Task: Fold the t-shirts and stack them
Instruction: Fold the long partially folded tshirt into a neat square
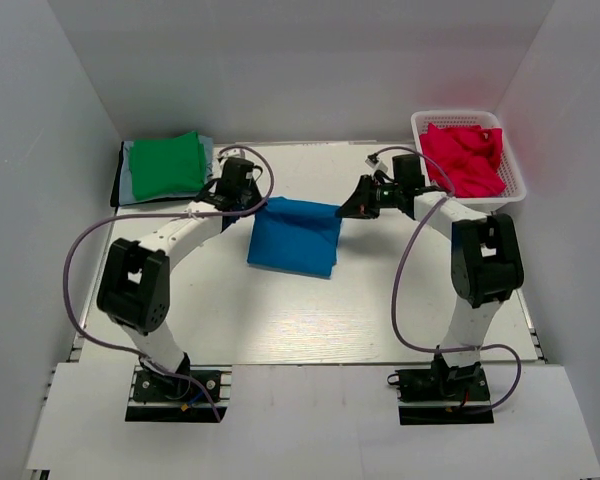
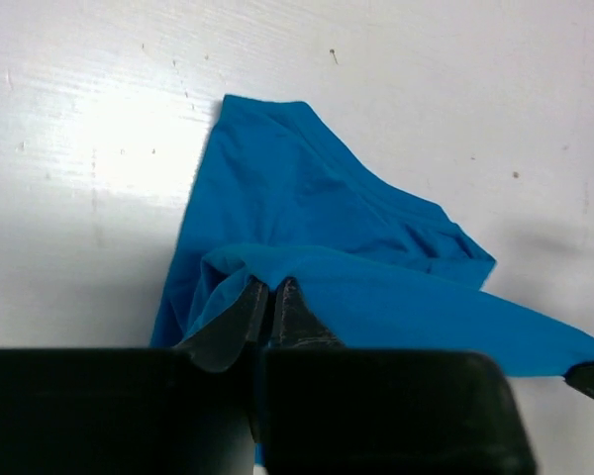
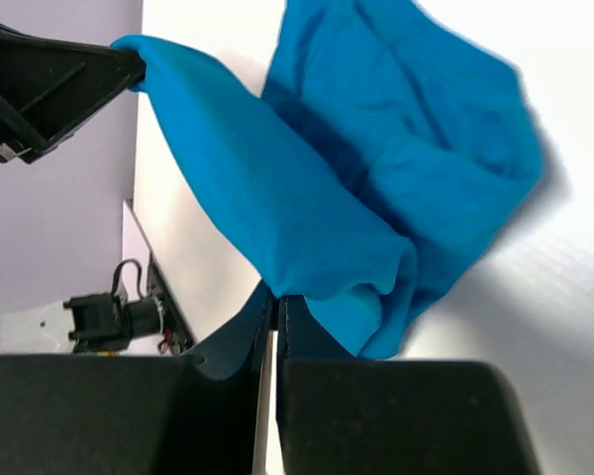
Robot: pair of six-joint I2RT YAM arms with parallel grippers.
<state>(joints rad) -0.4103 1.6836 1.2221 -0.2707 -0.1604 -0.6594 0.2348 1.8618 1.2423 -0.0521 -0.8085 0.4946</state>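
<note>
Left claw (image 2: 273, 290), right claw (image 3: 277, 299) pinch blue t-shirt (image 1: 295, 237); only overhead shows green t-shirt (image 1: 167, 165) (far left)

Bright, even light falls from above. The white worktop (image 1: 380, 320) is almost overexposed, with a glare patch at the upper left in the left wrist view. The blue t-shirt (image 3: 376, 178) throws a soft shadow to its right. The left end effector (image 2: 269, 297), near the lens, looks dark and unsharp.
</note>
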